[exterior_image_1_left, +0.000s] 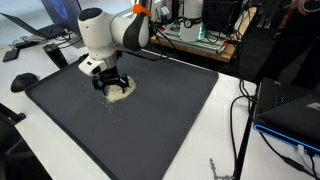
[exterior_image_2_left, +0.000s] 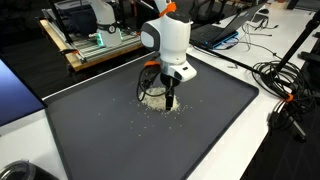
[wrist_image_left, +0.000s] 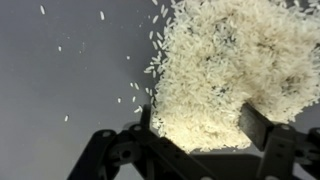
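When scanned from the left of an exterior view, table (exterior_image_1_left: 28, 65): white, showing along the left edge.
dark object (exterior_image_1_left: 22, 81): small, rounded, on the table; a computer mouse.
mat (exterior_image_1_left: 150, 115): dark grey, flat, over most of the table.
arm (exterior_image_1_left: 110, 30): white, orange patch near the top, bent down over the far left part of the mat.
gripper (exterior_image_1_left: 111, 84): black, pointing down, tips low at the mat.
rice (exterior_image_1_left: 119, 90): pale loose heap on the mat, under and just beside the gripper; fills the upper right of the wrist view.
fingers (wrist_image_left: 250, 118): apart, clamped on nothing; in the wrist view, one at each side of the heap's near edge, grains between them.
stray grains (wrist_image_left: 100, 16): scattered on bare mat left of the heap in the wrist view; also dotted around the heap in an exterior view (exterior_image_2_left: 140, 122).
cables (exterior_image_1_left: 240, 115): black, on the table past the mat's right edge, well apart from the gripper.
clutter (exterior_image_1_left: 200, 35): electronics and boards behind the mat, upper right; detail too small to tell.
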